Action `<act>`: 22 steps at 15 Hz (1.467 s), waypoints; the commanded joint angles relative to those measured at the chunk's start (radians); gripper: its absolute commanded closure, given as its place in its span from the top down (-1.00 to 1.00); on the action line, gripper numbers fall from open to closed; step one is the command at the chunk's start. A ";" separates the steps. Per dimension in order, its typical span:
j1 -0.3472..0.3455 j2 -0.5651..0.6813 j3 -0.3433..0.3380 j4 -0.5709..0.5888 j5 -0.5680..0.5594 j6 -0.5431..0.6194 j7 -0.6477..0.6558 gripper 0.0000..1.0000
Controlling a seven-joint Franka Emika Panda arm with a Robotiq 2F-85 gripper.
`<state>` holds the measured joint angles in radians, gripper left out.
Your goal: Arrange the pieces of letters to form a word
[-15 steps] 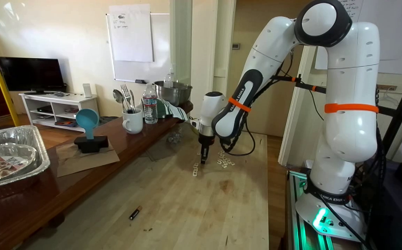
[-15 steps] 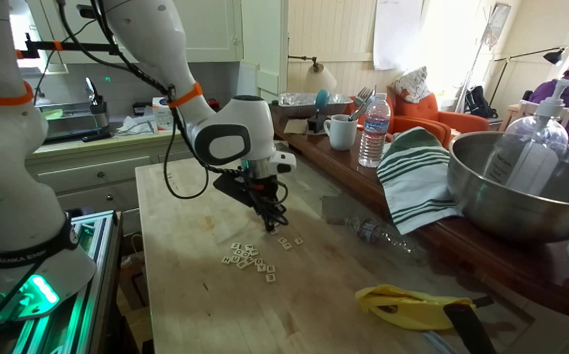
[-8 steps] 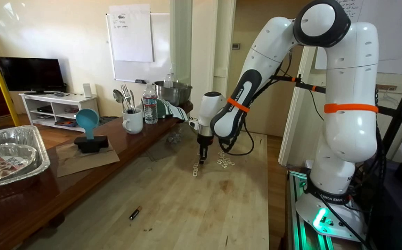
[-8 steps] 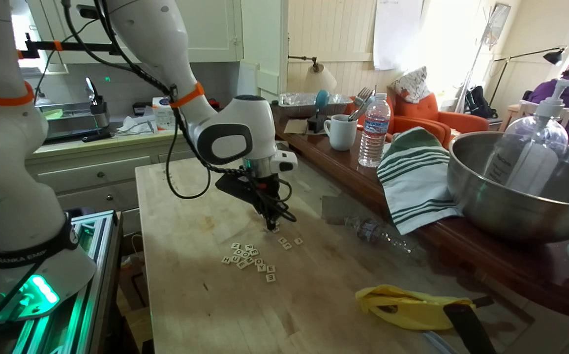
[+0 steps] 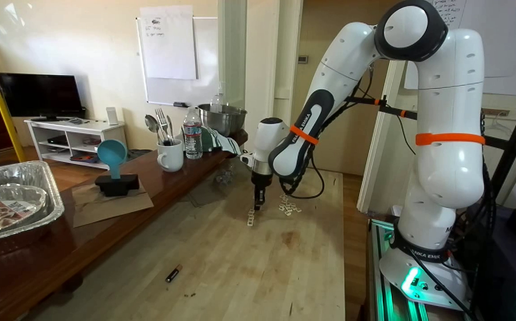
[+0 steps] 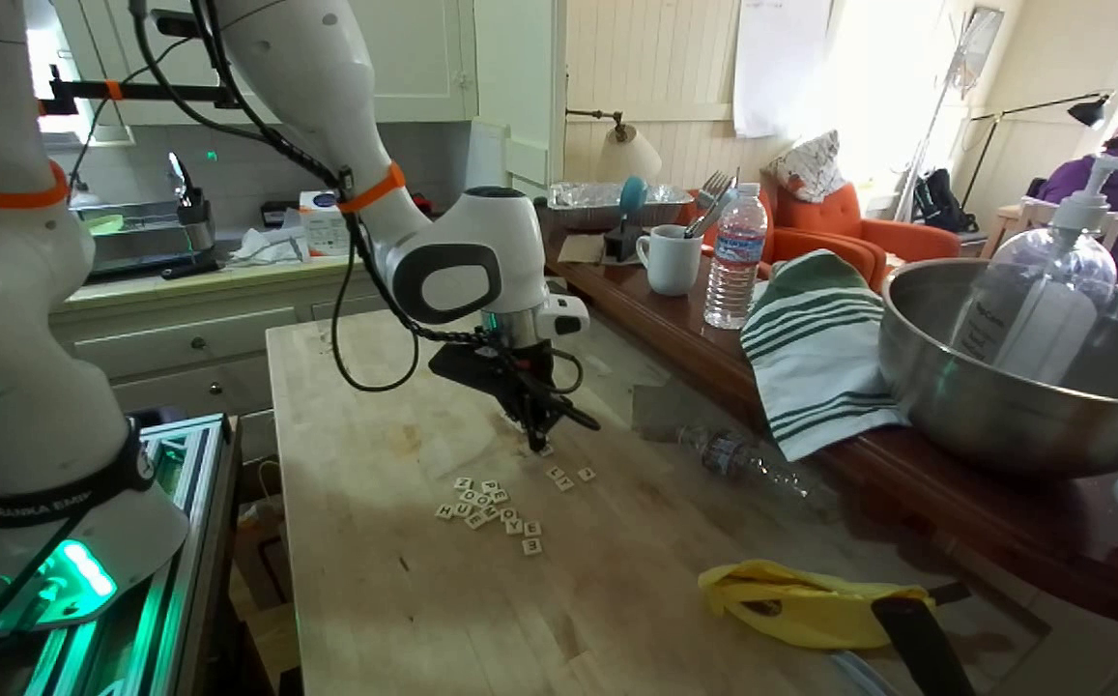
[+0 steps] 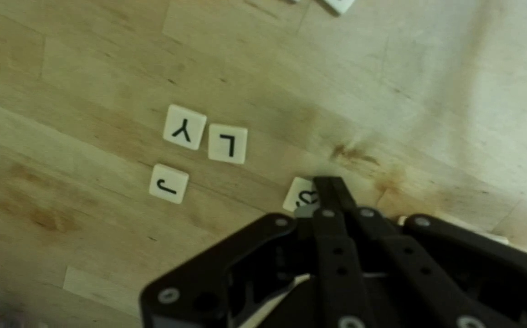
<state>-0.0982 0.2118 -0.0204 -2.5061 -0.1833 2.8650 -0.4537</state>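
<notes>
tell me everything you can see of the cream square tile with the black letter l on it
The cream square tile with the black L is flat, with slightly rounded corners; plastic or wood, I can't tell. It lies face up on the light wood tabletop, its letter upside down in the wrist view. A narrow gap parts it from the cream square tile with the black Y. The closed black gripper is clear of it; only the tabletop touches it.

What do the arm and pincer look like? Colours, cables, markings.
Arm: glossy white, rounded segments, black trim, orange straps, black cables along it, "EMIKA" lettering, green light low down. Pincer: black, narrow straight fingers, chunky side links, round silvery screws.
</notes>
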 commanded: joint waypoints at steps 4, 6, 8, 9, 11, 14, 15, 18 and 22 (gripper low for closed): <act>-0.023 0.046 0.029 0.023 0.009 0.000 -0.062 -1.00; -0.021 0.050 0.033 0.029 0.008 -0.003 -0.067 -1.00; -0.020 0.050 0.032 0.034 0.005 -0.005 -0.062 -1.00; -0.020 0.048 0.031 0.035 0.004 -0.005 -0.059 -1.00; -0.016 0.036 0.025 0.033 -0.005 -0.003 -0.046 -1.00; -0.011 0.009 0.013 0.019 -0.022 0.004 -0.034 -1.00; -0.010 0.003 0.010 0.016 -0.026 0.005 -0.033 -1.00; -0.007 -0.014 0.002 0.008 -0.037 0.012 -0.027 -1.00; -0.004 -0.021 -0.007 0.010 -0.050 0.014 -0.019 -1.00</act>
<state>-0.1059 0.2028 -0.0140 -2.4854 -0.2000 2.8649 -0.4963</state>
